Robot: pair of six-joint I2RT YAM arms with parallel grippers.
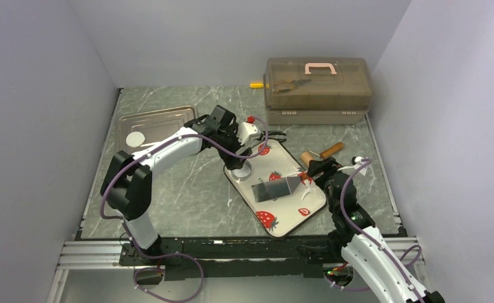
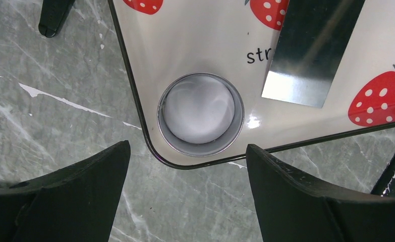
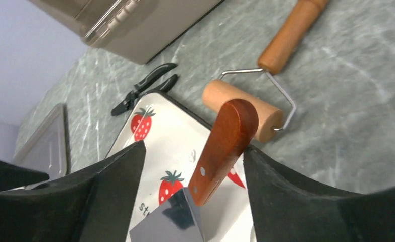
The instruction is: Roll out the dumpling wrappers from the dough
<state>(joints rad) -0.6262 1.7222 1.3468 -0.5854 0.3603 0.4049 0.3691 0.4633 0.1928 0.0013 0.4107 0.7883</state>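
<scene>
White dough [image 2: 199,107] lies flattened inside a round ring [image 2: 201,115] on the near-left corner of the strawberry tray [image 2: 185,40]. My left gripper [image 2: 187,146] hovers open just over that corner [image 1: 241,165], holding nothing. One round white dumpling wrapper [image 1: 135,139] rests on the metal tray [image 1: 152,120] at the back left. My right gripper [image 3: 195,146] stands open around the wooden handle [image 3: 225,148] of a steel scraper [image 1: 274,188], whose blade [image 3: 170,222] lies on the strawberry tray. The handle sits close to the right-hand finger. The wooden roller [image 1: 323,153] lies on the table just beyond.
A brown lidded box [image 1: 317,88] with a pink handle stands at the back right. Black pliers [image 1: 276,134] lie behind the strawberry tray [image 1: 282,221]. The roller [image 3: 240,108] lies between the tray and the box. Walls close in the table on three sides.
</scene>
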